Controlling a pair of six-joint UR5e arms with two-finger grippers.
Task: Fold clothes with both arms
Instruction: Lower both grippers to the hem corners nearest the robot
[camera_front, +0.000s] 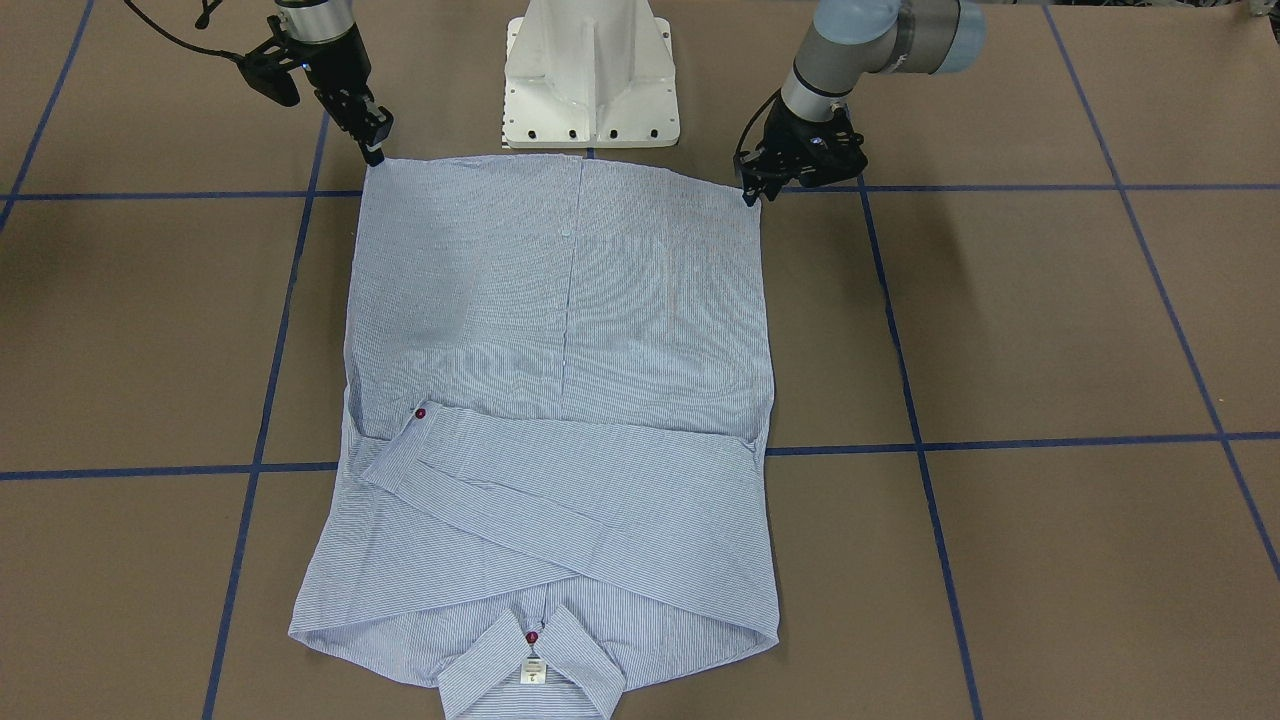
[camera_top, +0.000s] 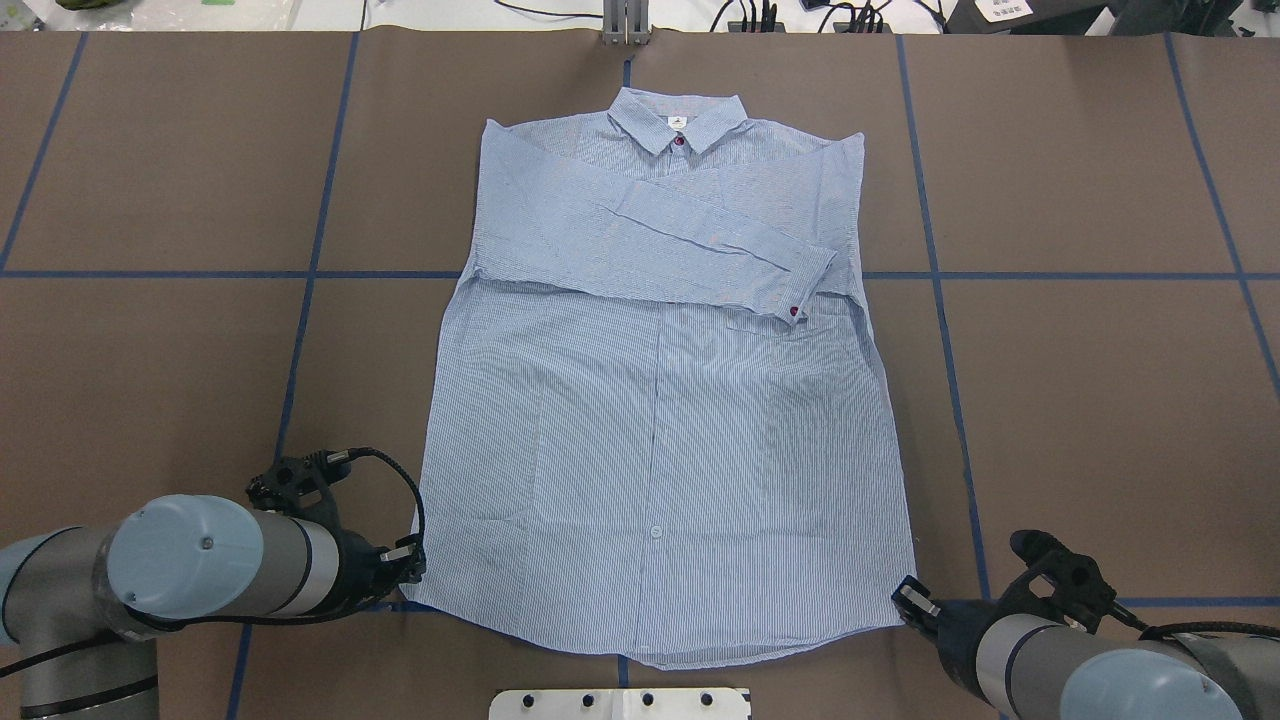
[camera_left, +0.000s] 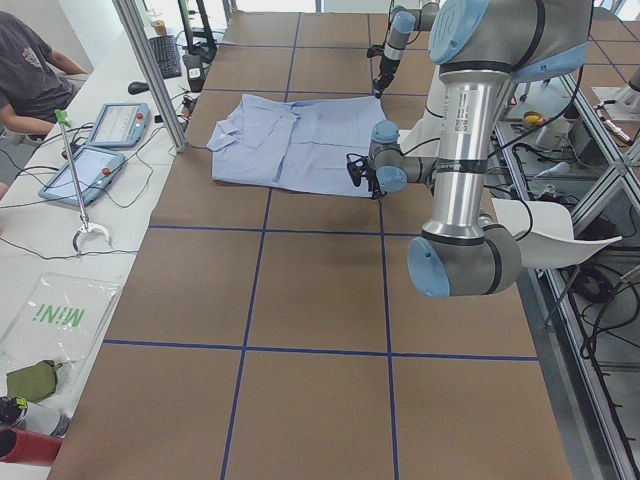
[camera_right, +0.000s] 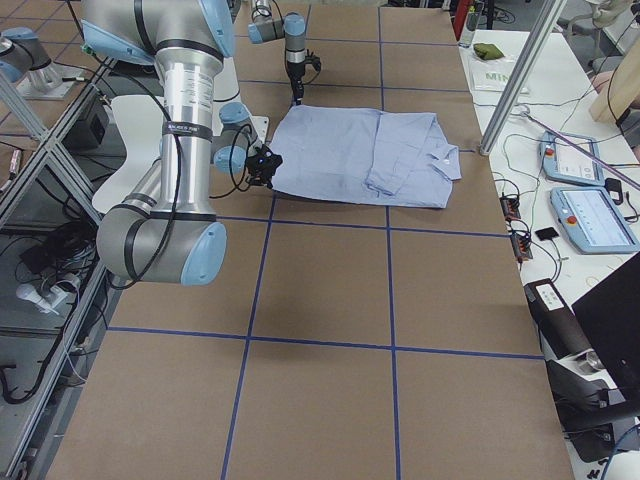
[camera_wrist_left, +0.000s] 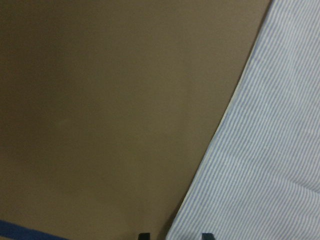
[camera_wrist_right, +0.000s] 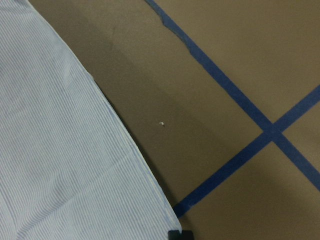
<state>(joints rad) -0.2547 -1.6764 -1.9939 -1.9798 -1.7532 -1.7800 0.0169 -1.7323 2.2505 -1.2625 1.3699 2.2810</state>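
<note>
Between the parted fingertips of the left gripper (camera_front: 750, 195) lies one hem corner of the shirt (camera_top: 660, 420), spread flat on the table (camera_top: 1100, 400) ahead of both grippers. At the other hem corner sits the right gripper (camera_front: 373, 153); whether it grips is unclear.

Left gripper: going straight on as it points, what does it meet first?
The shirt, at its hem corner: the wrist view shows the cloth edge between the tips of the left gripper. Height above the table is unclear.

Bright even overhead light; wrist views dim, soft
</note>
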